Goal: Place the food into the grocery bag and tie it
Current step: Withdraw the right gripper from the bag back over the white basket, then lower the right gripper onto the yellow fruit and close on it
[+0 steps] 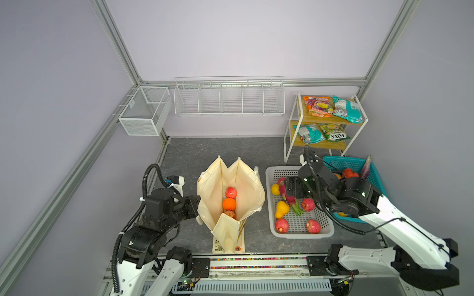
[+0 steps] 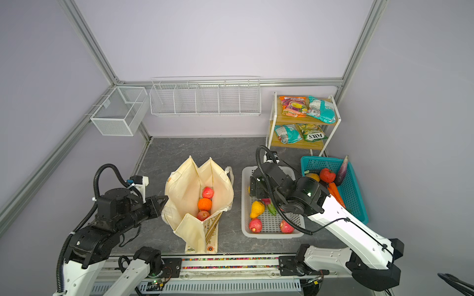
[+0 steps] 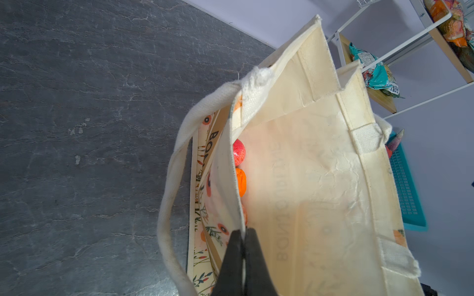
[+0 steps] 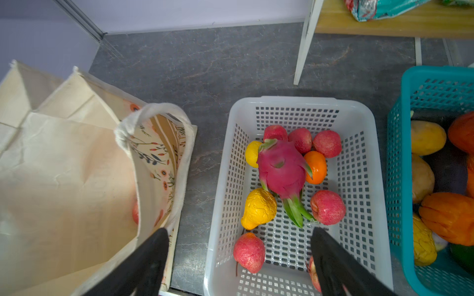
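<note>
left gripper point(image 3: 243, 237) is clamped shut on the left wall of the grocery bag point(image 1: 213, 189), which stands open on the dark table point(image 1: 205, 148) with three fruits point(image 1: 229, 204) in a row inside. to its right, the right gripper point(image 4: 238, 230) hangs over the white basket point(image 1: 302, 233), jaws wide apart and empty. the dragon fruit point(image 4: 280, 169) lies straight ahead of them, leafy end nearest, its long axis pointing away, so gripping across its width looks easiest. this arm is much nearer. the teal basket point(image 1: 372, 166) crowds the right side.
</note>
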`<control>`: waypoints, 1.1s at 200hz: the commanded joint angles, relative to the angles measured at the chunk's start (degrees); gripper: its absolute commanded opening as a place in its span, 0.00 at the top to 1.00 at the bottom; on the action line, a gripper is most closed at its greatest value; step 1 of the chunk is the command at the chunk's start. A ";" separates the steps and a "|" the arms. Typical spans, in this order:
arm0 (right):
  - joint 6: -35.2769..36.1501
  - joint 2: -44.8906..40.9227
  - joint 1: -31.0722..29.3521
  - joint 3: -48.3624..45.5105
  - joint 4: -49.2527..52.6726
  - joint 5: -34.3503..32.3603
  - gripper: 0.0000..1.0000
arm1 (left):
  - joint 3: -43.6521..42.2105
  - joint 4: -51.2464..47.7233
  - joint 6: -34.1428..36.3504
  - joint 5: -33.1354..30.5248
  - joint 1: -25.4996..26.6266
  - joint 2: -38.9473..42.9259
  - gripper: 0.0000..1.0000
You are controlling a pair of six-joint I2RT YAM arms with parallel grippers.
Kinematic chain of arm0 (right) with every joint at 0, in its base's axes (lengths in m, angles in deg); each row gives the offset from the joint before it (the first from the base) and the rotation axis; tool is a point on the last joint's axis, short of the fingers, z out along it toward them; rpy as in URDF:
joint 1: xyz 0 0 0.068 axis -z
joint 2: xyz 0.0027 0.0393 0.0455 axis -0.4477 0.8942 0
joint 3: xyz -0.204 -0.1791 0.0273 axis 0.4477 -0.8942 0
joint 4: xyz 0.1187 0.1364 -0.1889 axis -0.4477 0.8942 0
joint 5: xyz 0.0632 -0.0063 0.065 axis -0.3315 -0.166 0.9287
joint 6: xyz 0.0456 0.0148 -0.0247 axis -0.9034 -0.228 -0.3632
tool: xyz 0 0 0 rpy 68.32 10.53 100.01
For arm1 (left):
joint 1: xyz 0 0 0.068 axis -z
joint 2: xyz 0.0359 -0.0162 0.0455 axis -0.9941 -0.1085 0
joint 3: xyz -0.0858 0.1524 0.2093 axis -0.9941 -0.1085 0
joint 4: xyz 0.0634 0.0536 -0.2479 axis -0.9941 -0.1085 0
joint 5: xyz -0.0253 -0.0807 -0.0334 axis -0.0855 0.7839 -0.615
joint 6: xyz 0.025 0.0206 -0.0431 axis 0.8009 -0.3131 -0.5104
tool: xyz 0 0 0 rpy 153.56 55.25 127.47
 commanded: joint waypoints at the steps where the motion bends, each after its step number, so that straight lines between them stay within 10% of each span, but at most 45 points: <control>1: -4.36 -1.90 1.80 -4.88 -2.48 3.07 0.11 | 0.49 -2.37 0.19 -0.35 0.04 0.44 1.00; 220: -28.88 4.78 11.36 -35.66 -24.14 18.40 0.11 | 0.10 -1.33 0.64 0.26 0.04 -0.17 1.00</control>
